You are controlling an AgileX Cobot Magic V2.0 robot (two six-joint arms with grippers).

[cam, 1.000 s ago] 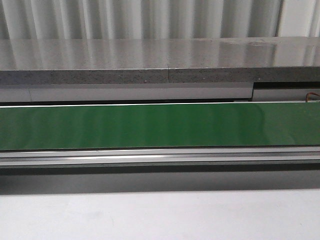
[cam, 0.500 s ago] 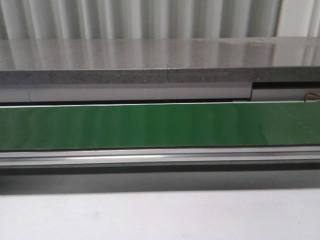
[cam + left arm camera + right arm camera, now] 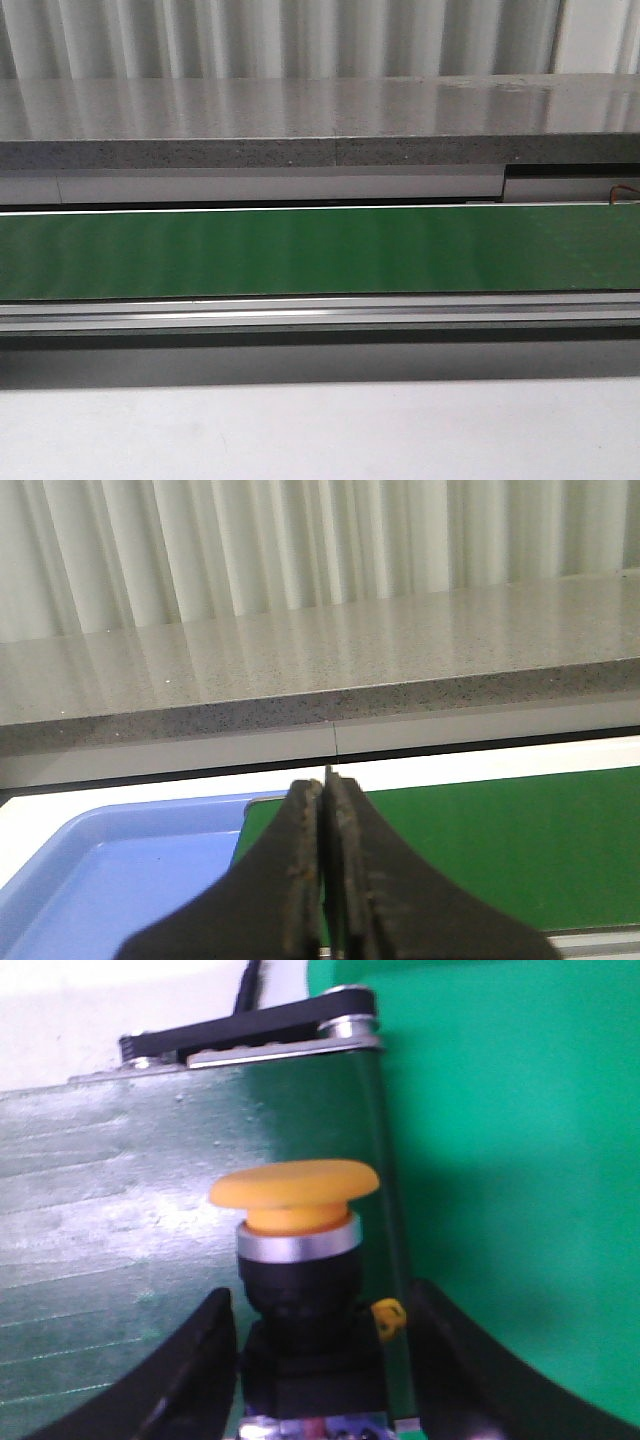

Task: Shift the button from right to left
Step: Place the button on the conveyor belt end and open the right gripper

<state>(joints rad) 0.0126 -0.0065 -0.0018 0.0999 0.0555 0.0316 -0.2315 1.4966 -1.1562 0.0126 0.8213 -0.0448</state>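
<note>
Blue tray (image 3: 120,880) bare where visible, button (image 3: 296,1260) between right fingers (image 3: 190,1380)

Factory-style workcell: green conveyor belt (image 3: 320,252), aluminium rails (image 3: 320,312), grey stone-look counter (image 3: 300,125), blue tray (image 3: 110,880).

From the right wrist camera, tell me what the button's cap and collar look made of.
The button's yellow-orange cap looks like matte moulded plastic, with no glare. The ring beneath it looks metallic, silvery and bright. The black collar below seems plastic, though blur leaves that open.

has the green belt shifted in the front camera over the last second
No. In the front view the green belt sits just as before under the grey stone ledge, its edges on the same lines.
</note>
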